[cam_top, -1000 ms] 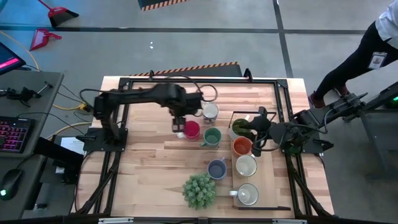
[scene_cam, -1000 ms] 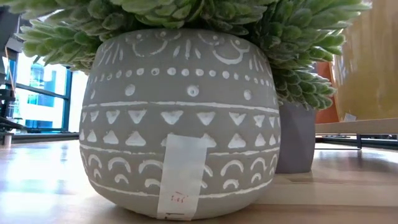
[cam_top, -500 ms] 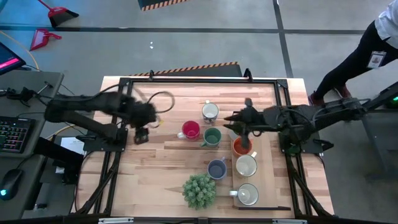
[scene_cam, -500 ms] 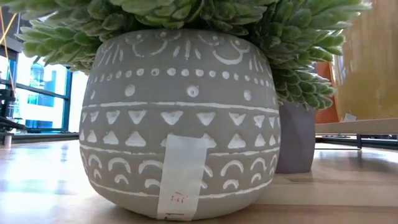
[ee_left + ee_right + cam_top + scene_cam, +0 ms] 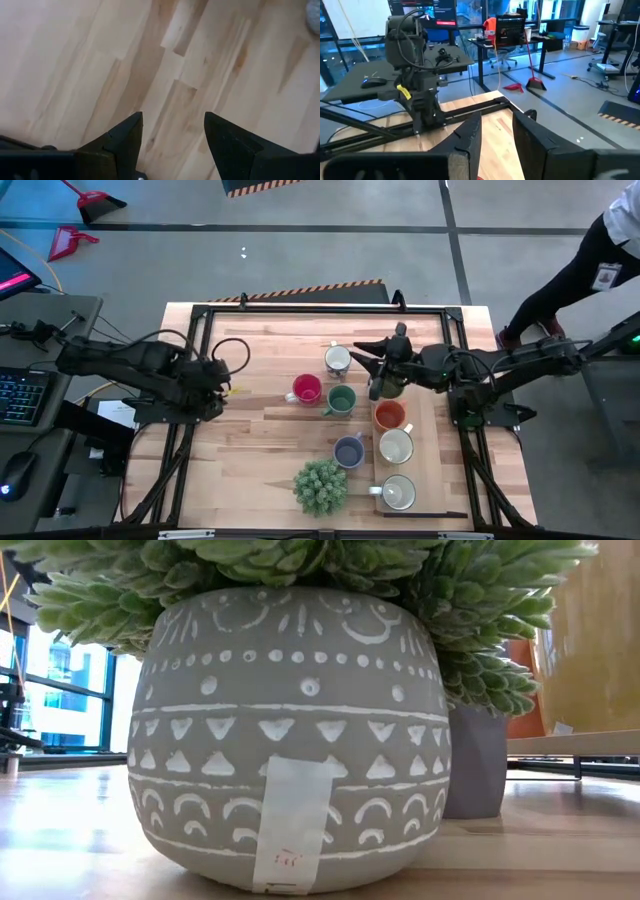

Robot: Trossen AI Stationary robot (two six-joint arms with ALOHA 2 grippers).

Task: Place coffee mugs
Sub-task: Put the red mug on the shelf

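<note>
A: High view: mugs (image 5: 342, 399) mid-worktop (image 5: 250, 450); right end effector (image 5: 375, 375) high above the table, pointing level, grip can't tell.
B: Left wrist: left end effector (image 5: 172, 121) apart over bare wood. Low view: mostly plant pot (image 5: 290, 730).

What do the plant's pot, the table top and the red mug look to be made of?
Plant pot: matte grey ceramic or concrete, judging by its dull grainy surface and white painted pattern. Table top: light wood, with visible plank joints and grain, smooth finish. Red mug: probably glazed ceramic, uniformly coloured; too small to confirm.

A robotics lab, plainly. Desks with monitors (image 5: 437, 10) and a keyboard (image 5: 22, 395) surround the framed wooden counter (image 5: 260, 430). Hazard tape (image 5: 310, 290) stripes the concrete floor.
</note>
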